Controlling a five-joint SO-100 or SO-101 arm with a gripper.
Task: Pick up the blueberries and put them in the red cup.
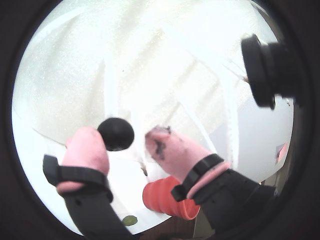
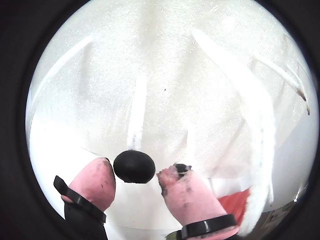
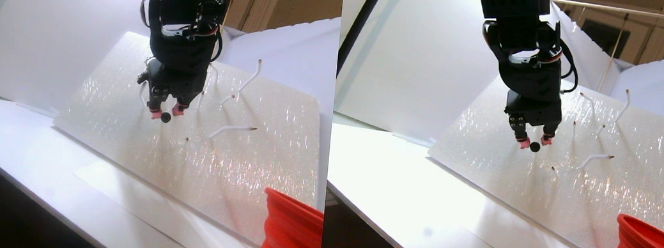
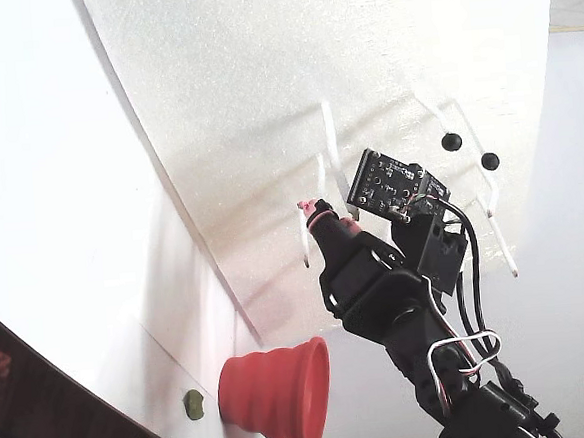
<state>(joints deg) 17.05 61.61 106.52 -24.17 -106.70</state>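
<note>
Gripper [image 2: 135,177] fingers stand narrowly apart around one blueberry [image 2: 133,166], berry between pink pads, hugging the left-hand one, stem running straight ahead to board.

No writing, label, brand mark or number can be read anywhere from where I stand: the red cup [image 4: 274,396] is plain, the white sparkly board [image 3: 189,143] carries no print, and the small dark circuit board [image 4: 388,185] on the arm shows only tiny specks too small to make out as letters
</note>
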